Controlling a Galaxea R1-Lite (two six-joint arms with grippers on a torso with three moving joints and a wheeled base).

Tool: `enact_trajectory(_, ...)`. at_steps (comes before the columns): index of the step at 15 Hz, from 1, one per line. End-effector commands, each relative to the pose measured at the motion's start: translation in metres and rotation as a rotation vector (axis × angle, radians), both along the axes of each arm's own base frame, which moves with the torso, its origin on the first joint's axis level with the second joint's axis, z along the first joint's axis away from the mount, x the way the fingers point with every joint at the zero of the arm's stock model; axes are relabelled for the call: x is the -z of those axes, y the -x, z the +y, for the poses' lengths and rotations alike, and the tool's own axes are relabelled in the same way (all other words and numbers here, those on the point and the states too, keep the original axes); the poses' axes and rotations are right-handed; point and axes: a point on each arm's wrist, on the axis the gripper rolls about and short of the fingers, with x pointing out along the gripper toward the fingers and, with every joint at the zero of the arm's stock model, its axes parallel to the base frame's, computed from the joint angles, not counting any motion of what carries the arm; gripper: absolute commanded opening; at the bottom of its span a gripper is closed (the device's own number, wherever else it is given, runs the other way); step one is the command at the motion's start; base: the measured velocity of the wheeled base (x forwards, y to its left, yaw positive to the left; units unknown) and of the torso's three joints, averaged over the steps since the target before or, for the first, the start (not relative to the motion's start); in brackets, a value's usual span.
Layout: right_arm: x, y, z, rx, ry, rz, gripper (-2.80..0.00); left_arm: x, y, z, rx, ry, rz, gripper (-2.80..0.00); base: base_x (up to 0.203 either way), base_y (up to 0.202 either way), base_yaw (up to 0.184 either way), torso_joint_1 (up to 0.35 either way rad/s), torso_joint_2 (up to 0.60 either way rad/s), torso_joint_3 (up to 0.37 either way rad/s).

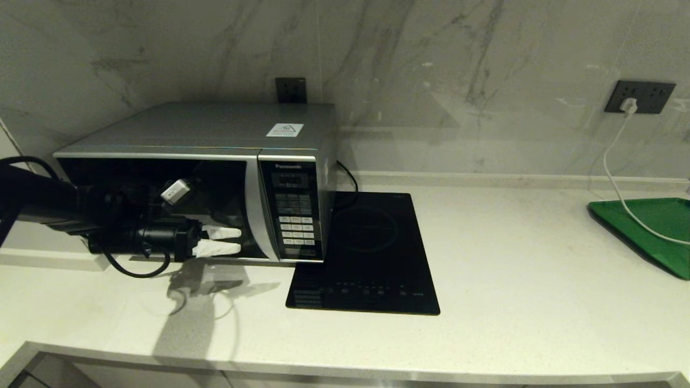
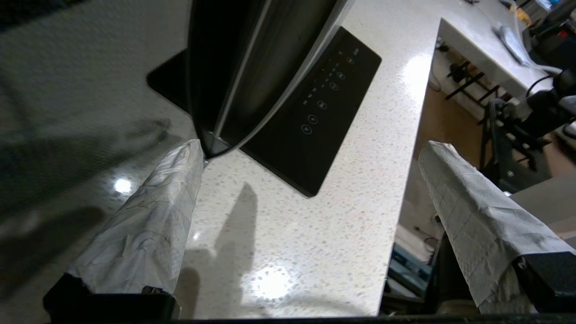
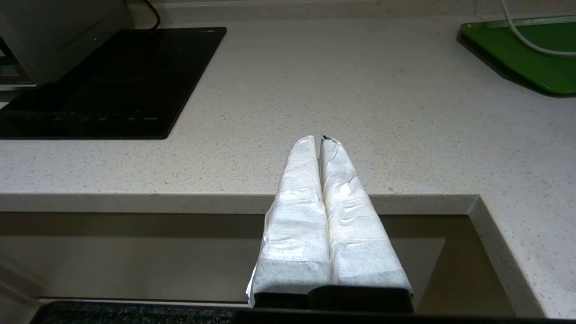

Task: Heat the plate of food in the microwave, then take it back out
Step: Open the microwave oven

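Note:
The silver Panasonic microwave (image 1: 215, 129) stands at the back left of the counter, its dark glass door looking shut. Reaching in from the left, my left gripper (image 1: 237, 240) hangs open just in front of the door's lower right part, a little above the counter, with nothing between its white-wrapped fingers (image 1: 223, 233). In the left wrist view one finger (image 2: 180, 180) sits close by the microwave's (image 2: 234, 67) lower front edge. My right gripper (image 3: 321, 140) is shut and empty, parked at the counter's front edge. The plate of food is out of view.
A flat black induction hob (image 1: 372, 253) lies right of the microwave. A green tray (image 1: 652, 226) sits at the far right, with a white cable (image 1: 612, 161) running over it from a wall socket. The pale counter (image 1: 512, 280) ends in a front edge.

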Motion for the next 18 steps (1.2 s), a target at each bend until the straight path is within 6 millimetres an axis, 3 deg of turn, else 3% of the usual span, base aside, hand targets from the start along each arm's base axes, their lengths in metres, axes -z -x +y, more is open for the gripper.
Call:
enact_trajectory(1, 0.0, 0.0, 0.0, 0.0, -0.001, -0.001, -2.8, 0.006, -0.016, -0.002, 0.019, 0.013, -0.021, 0.0, 0.0, 0.0, 0.0, 0.0, 0.0, 0.0)
enact_trajectory(6, 0.0, 0.0, 0.0, 0.0, -0.001, -0.001, -2.8, -0.002, -0.012, -0.011, 0.048, 0.03, -0.029, 0.0, 0.0, 0.0, 0.0, 0.0, 0.0, 0.0)
enact_trajectory(13, 0.0, 0.0, 0.0, 0.0, -0.001, -0.001, -2.8, -0.015, 0.007, -0.026, 0.095, 0.077, 0.036, 0.0, 0.0, 0.0, 0.0, 0.0, 0.0, 0.0)
enact_trajectory(18, 0.0, 0.0, 0.0, 0.0, -0.001, -0.001, -2.8, -0.005, 0.003, -0.031, 0.107, 0.08, 0.06, 0.0, 0.0, 0.0, 0.0, 0.0, 0.0, 0.0)
